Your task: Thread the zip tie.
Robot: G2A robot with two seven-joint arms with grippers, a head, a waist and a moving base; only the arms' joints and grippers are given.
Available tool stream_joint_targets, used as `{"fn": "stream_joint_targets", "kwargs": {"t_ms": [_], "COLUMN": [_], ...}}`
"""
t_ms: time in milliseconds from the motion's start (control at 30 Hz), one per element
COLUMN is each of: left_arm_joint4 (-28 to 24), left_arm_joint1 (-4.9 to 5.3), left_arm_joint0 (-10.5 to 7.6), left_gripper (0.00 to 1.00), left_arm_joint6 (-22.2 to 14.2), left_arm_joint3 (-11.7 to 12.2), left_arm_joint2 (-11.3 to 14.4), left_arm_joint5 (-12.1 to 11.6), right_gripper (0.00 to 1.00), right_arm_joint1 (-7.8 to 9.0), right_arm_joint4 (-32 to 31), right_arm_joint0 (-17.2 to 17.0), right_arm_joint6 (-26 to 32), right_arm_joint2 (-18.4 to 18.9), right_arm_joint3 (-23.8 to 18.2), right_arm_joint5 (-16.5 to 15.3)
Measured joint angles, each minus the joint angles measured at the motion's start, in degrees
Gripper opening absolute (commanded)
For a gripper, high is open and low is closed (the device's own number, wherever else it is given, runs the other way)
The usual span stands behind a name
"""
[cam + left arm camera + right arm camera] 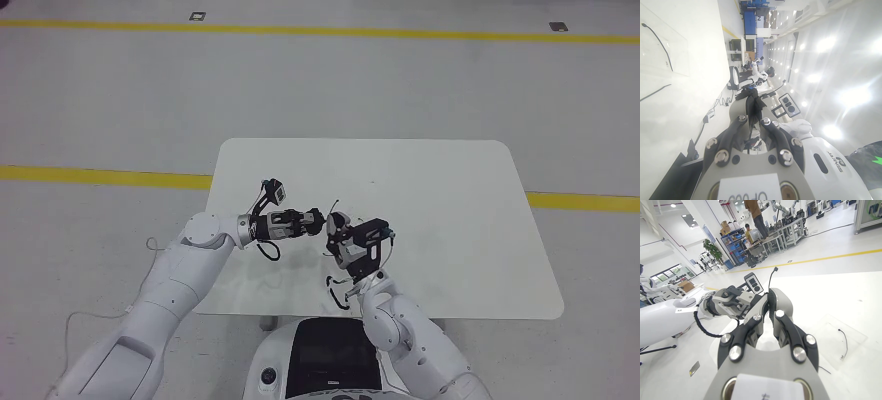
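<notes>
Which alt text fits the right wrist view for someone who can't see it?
The right gripper, shut on a black zip tie whose head sticks up above it, meets the left gripper tip to tip over a white table. A second zip tie lies on a clear sheet.

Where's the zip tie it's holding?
In the right wrist view, the zip tie stands pinched in the right gripper, beside the left gripper, above the table.

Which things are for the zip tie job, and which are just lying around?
For the job:
- zip tie, pinched by both grippers
- left gripper
- right gripper

Just lying about:
- spare tie on the clear sheet
- loose tie beside that sheet, on the table
</notes>
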Motion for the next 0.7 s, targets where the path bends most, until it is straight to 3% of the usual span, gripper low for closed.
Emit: {"fn": "stream_joint_targets", "kwargs": {"t_ms": [33, 67, 700], "left_arm_joint4": [0.0, 0.0, -0.1], "left_arm_joint1": [0.0, 0.0, -0.03], "left_arm_joint0": [0.0, 0.0, 0.11], "left_gripper": [0.0, 0.0, 0.0], "left_arm_joint6": [0.0, 0.0, 0.0], "left_arm_joint3": [0.0, 0.0, -0.2], "left_arm_joint2": [0.0, 0.0, 0.1], "left_arm_joint5": [0.0, 0.0, 0.1], "right_gripper": [0.6, 1.0, 1.0], "right_arm_joint1": [0.01, 0.02, 0.91], "right_arm_joint4": [0.0, 0.1, -3.9], "right_arm_joint0": [0.0, 0.0, -2.3], "right_arm_joint6": [0.1, 0.2, -2.3], "right_arm_joint2": [0.0, 0.0, 1.3], "right_arm_joint3": [0.0, 0.1, -1.1], "right_arm_joint5": [0.0, 0.0, -2.8]}}
